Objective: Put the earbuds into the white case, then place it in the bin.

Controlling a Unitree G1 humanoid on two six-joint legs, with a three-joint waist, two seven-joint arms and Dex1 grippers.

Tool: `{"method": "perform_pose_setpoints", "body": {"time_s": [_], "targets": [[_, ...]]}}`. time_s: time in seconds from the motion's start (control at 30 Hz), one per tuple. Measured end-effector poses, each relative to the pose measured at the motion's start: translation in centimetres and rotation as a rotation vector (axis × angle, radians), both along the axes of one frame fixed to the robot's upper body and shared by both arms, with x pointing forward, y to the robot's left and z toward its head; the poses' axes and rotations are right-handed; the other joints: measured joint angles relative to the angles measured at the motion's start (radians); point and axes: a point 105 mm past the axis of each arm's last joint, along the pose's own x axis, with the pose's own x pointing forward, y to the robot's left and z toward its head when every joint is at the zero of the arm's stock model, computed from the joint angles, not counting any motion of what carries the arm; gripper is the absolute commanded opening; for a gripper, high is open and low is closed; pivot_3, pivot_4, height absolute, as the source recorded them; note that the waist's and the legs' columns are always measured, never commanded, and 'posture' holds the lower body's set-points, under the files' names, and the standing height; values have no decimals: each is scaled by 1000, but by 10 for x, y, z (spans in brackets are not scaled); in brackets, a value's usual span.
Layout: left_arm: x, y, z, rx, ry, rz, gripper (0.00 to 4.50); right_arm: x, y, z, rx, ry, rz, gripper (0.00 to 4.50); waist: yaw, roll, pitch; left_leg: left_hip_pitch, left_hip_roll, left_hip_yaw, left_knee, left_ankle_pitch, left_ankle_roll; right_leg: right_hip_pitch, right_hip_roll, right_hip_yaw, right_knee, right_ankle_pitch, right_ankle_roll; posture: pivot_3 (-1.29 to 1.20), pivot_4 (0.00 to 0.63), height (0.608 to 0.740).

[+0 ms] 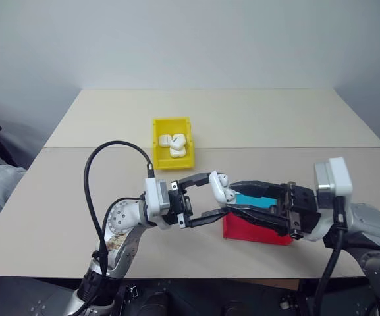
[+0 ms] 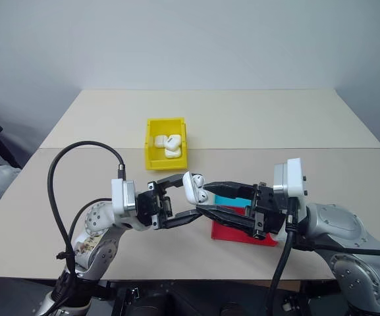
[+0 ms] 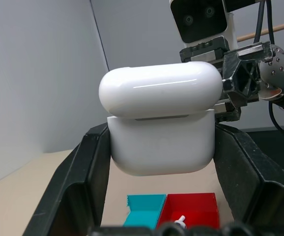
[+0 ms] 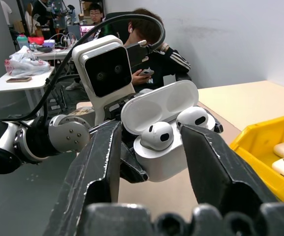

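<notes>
Glossy white case point(image 4: 169, 142) held mid-air, lid open, two earbuds point(image 4: 157, 135) seated inside, yellow bin point(image 1: 172, 142) holding white cases

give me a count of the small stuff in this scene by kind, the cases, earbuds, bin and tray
White cases: 4 (1 open case in the left gripper, 3 in the bin)
Earbuds: 3 (2 seated in the open case, 1 in the red part of the tray)
Yellow bin: 1
Blue-and-red tray: 1
Total: 9
</notes>
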Motion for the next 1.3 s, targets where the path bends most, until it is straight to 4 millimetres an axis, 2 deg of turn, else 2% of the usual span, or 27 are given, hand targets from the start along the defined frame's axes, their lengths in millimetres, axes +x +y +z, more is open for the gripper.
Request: {"method": "perform_pose_setpoints", "body": {"time_s": [0.17,0.3,0.33,0.43,0.47,0.63,0.8,0.97,1.17,1.3], "targets": [[5,0,-6,10,11,11,2806,-1,-15,5,-57,-22,-18,2346,2,0,0,0,0,0,0,0,0,0,0,0,0,0,0,0,150,740],[12,-2,-12,31,7,16,2806,-2,-23,37,-68,-115,10,1477,-3,0,0,0,0,0,0,0,0,1,0,0,0,0,0,0,150,740],[13,-4,-11,31,-1,8,2806,-2,-22,47,-78,-147,27,1145,-3,0,0,0,0,0,0,0,0,1,0,0,0,0,0,0,150,740],[15,-8,-11,23,-15,-4,2806,2,-15,60,-114,-173,60,102,-6,-1,0,0,0,0,0,0,0,1,0,-1,-1,0,0,0,150,740],[17,-10,-11,26,-14,-9,2806,7,-9,62,-135,-166,75,42,-10,-1,0,0,0,0,1,0,0,1,0,0,-1,0,0,0,150,740],[17,-22,-16,33,-30,-31,2806,22,20,57,-262,-151,148,42,-13,-1,0,-2,0,-1,1,0,0,-1,0,-1,-1,0,0,0,150,740],[22,-30,-18,40,-46,-12,2806,27,36,46,-358,-158,190,42,-10,-1,0,-3,0,-1,2,0,0,-1,0,-2,-1,0,0,0,150,740],[23,-30,-17,29,-48,0,2806,32,31,27,-456,-145,183,42,-8,-1,0,-3,0,-2,2,0,0,-1,0,-2,0,0,0,0,150,740],[24,-28,-25,51,-18,15,2806,34,22,21,-507,-177,156,42,-12,-1,0,-3,0,-2,2,0,0,-1,0,-2,0,0,0,0,150,740],[23,-27,-20,41,-34,20,2806,36,16,19,-518,-168,139,42,-12,-1,0,-3,0,-2,2,0,0,-1,0,-1,0,0,0,0,150,740]]}}
